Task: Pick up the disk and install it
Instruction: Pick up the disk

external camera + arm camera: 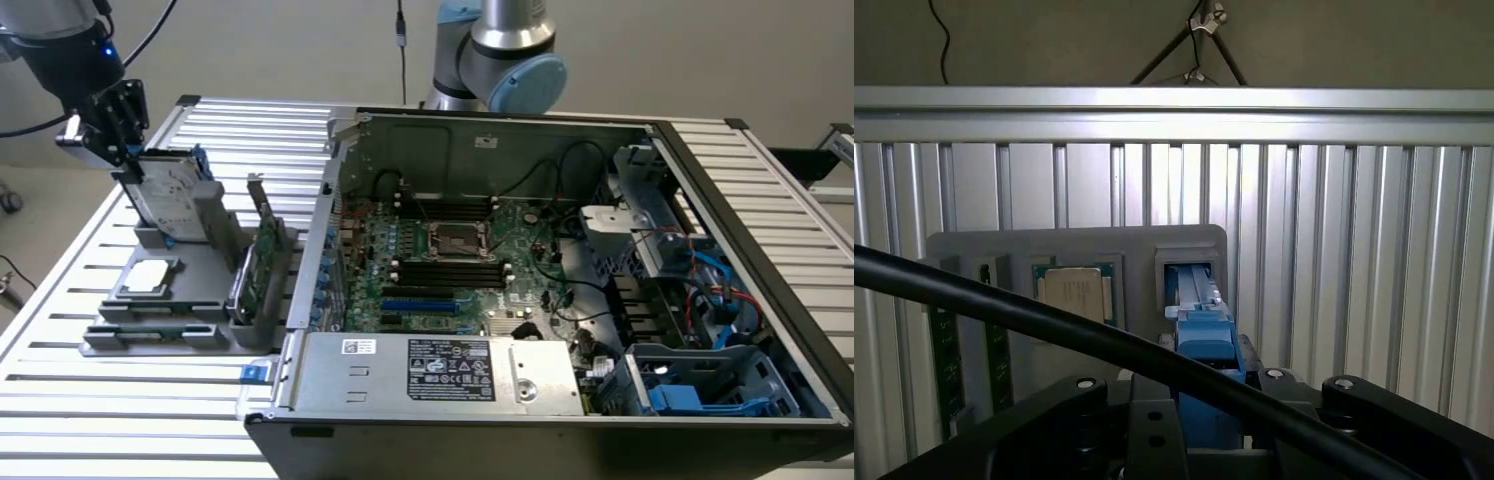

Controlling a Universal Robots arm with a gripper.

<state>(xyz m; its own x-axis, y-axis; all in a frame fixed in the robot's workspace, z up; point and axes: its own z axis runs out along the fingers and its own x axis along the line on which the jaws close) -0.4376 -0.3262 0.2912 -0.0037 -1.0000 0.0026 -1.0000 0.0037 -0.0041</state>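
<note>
Slatted aluminium table (80,400), pale wall behind. Notes run from the exterior view's left to its right.

- Left edge of table: grey stand (187,320) holding spare parts.
- Back left corner of stand: disk (171,195) upright in its slot, blue carrier along the edges, label face showing.
- Gripper (124,160) comes down onto the disk's top edge. In the wrist view the blue carrier sits tight between the two finger bodies, so the fingers look clenched on the disk. Pad contact itself is hidden.
- Middle of stand: square chip (147,277) lying flat in its recess, untouched.
- Right edge of stand: green card (267,240) on edge, close beside the disk's slot but apart from it.
- Centre to right of table: open case (467,150), motherboard exposed, arm base (501,60) behind its back wall.
- Front right corner of case: blue-lined bay (694,390), looks vacant, probably where the disk belongs.

Step in hand, by my reading: the pick-up, at the point of grasp. Disk is seated in the stand, not yet lifted; install not begun.

What a lift calls for: a straight pull along the slot, no twist, since the carrier would bind against the slot walls and the card stands near on one side. A black cable (1004,305) crosses the wrist view and needs slack.
</note>
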